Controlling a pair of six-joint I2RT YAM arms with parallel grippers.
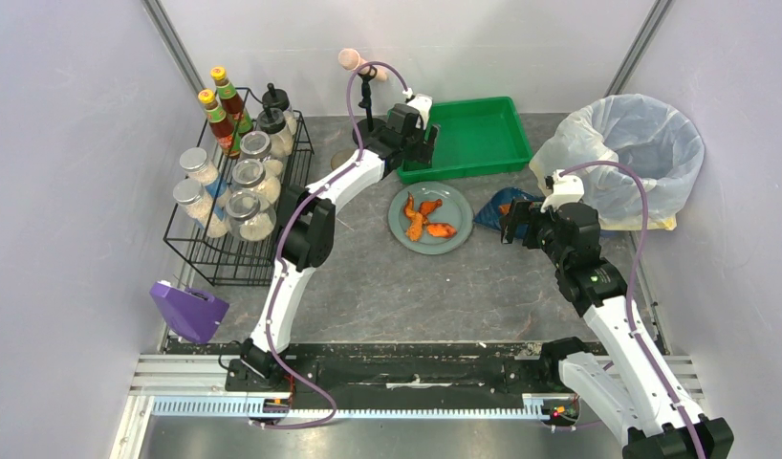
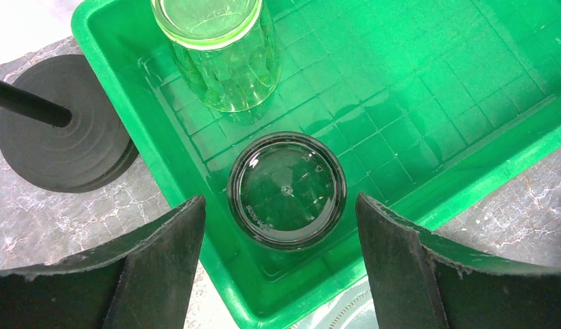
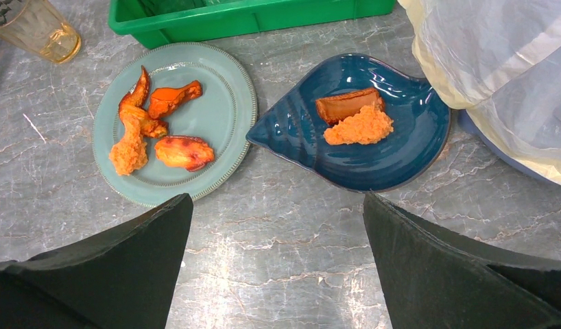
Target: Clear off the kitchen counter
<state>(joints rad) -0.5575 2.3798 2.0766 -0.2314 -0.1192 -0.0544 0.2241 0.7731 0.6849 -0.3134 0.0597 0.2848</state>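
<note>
Left arm stretched far, left pincer [image 2: 279,205] wide open over a dark glass [image 2: 287,179] in the green tray [image 2: 497,137] (no contact); right pincer [image 3: 278,197] open above the counter [image 3: 278,267].

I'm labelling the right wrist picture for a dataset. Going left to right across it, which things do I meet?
On the kitchen counter: amber glass → grey-green plate with chicken pieces → blue shell-shaped dish with food → translucent bin bag. The green tray spans the top, so it is left out.
</note>
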